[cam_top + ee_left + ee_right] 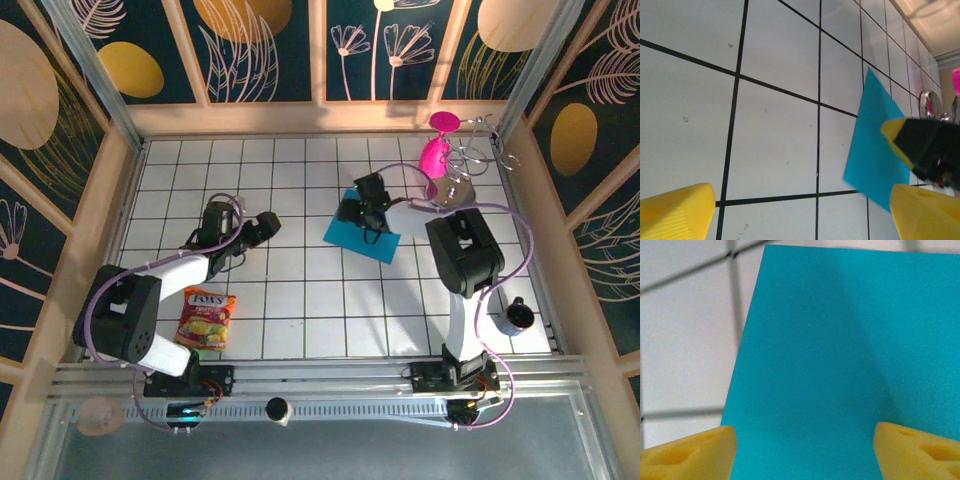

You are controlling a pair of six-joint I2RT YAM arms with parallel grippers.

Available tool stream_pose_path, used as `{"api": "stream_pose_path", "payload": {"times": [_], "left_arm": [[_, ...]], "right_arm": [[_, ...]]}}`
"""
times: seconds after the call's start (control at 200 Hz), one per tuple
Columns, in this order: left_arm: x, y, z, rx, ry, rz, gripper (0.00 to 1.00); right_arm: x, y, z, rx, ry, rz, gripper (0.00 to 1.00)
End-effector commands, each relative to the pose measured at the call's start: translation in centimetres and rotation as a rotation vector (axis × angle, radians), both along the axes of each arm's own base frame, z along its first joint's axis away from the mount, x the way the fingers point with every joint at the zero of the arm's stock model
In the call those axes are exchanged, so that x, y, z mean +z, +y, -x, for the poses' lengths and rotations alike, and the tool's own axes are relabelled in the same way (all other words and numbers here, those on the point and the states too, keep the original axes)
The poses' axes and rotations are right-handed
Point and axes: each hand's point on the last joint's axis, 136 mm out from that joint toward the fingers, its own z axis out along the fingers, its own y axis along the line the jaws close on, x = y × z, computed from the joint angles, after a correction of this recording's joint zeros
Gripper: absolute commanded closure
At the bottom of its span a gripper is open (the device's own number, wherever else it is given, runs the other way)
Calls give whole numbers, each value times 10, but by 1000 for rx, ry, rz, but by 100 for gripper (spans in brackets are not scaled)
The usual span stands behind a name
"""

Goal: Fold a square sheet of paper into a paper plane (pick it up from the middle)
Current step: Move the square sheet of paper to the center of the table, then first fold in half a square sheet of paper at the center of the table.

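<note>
The square sheet of paper [362, 240] is turquoise-blue and lies unfolded on the white grid table, right of centre. My right gripper [358, 216] hovers over the sheet's far half. In the right wrist view that gripper [804, 440] stands open, both yellow fingers [687, 455] apart over the blue sheet [840, 350], gripping nothing. My left gripper [266, 225] sits about two tiles left of the sheet, pointing toward it. It is open [800, 200] over bare tiles, with the sheet [872, 150] ahead to its right. The paper plane is out of view.
A red-and-yellow snack packet [207, 318] lies near the left arm's base. A pink goblet and a wire rack [472, 165] stand at the back right, just behind the right arm. A dark cup [518, 316] sits at the right edge. Wooden walls enclose the table.
</note>
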Motion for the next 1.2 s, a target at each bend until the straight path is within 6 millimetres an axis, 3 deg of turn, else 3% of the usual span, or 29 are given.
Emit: {"api": "stream_pose_path", "payload": {"times": [0.0,0.14,0.205,0.265,0.355,0.425,0.596,0.676,0.961,1.021,1.196], "left_arm": [[-4,0,-4,16,25,-4,12],[-8,0,-1,32,49,7,17],[-10,0,2,34,60,14,19],[-11,-1,5,36,70,15,22],[-10,-5,10,31,87,11,23],[-8,-10,15,19,100,0,23],[-5,-28,35,-21,141,-38,24],[-4,-44,45,-51,150,-36,23],[-20,-101,65,-158,197,-132,19],[-24,-106,66,-169,201,-157,12],[-24,-110,62,-168,185,-156,10]], "right_arm": [[-31,37,86,187,199,-23,29],[-15,81,127,262,214,-126,31],[3,96,128,257,210,-201,33],[33,107,120,251,161,-278,33],[77,103,104,195,53,-329,33],[90,85,98,128,18,-346,33],[63,34,103,33,114,-382,34],[54,20,108,25,152,-400,36],[35,16,116,41,229,-383,41],[30,16,116,39,240,-372,43],[17,11,115,27,259,-321,49]]}}
